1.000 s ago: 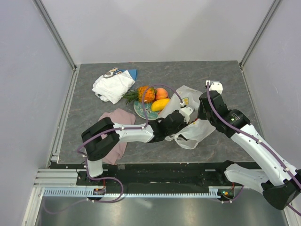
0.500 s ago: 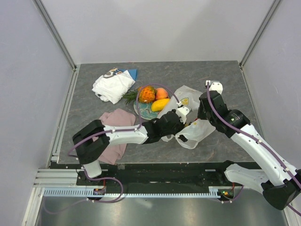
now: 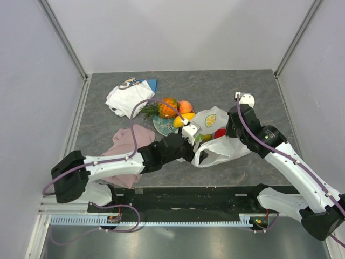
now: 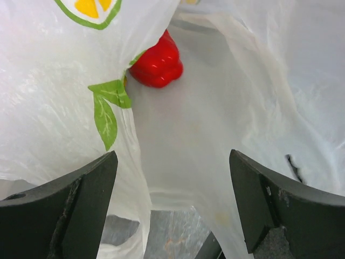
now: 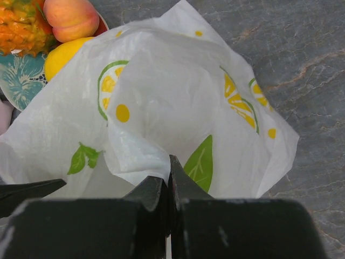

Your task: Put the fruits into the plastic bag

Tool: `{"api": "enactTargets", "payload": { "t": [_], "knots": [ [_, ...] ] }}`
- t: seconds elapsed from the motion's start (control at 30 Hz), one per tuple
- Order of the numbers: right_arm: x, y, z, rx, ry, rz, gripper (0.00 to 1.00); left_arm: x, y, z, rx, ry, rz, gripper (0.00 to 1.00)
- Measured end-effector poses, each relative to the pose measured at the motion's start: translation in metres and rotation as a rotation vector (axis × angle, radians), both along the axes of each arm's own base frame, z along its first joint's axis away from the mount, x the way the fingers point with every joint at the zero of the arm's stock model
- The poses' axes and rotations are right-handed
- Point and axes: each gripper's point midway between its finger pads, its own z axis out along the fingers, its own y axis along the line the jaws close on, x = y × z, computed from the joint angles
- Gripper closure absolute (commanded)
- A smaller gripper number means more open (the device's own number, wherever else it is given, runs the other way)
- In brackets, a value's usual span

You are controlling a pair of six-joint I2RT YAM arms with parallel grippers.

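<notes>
The plastic bag lies right of the plate, its mouth open toward the left. The red pepper piece lies inside it and shows from above. My left gripper is open and empty at the bag's mouth. My right gripper is shut on a fold of the bag's upper edge and holds it up. The pineapple, peach and one mango sit on the plate. A second mango is not clearly in view.
A white folded cloth lies at the back left and a pink cloth at the near left under my left arm. The plate's fruits also show at the upper left of the right wrist view.
My left arm has drawn back to the near left, its gripper leaving the bag's mouth. The bag now gapes open with the red pepper inside. My right gripper has held still.
</notes>
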Motion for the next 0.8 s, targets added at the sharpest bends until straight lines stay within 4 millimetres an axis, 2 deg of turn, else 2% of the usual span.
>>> {"api": "enactTargets", "payload": {
  "t": [0.2,0.53,0.63,0.8],
  "knots": [
    [-0.001,0.002,0.0,0.009,0.005,0.003,1.0,-0.014,0.032,0.008,-0.035,-0.022,0.009,0.09],
    [-0.001,0.002,0.0,0.011,0.005,0.004,1.0,-0.01,0.037,0.011,-0.034,-0.032,0.038,0.07],
    [-0.001,0.003,-0.002,0.017,0.009,0.011,1.0,-0.003,0.03,0.017,-0.04,-0.031,0.046,0.07],
    [-0.003,0.006,-0.006,0.024,0.021,0.023,1.0,0.013,0.004,0.034,-0.065,-0.038,0.048,0.07]
  ]
}}
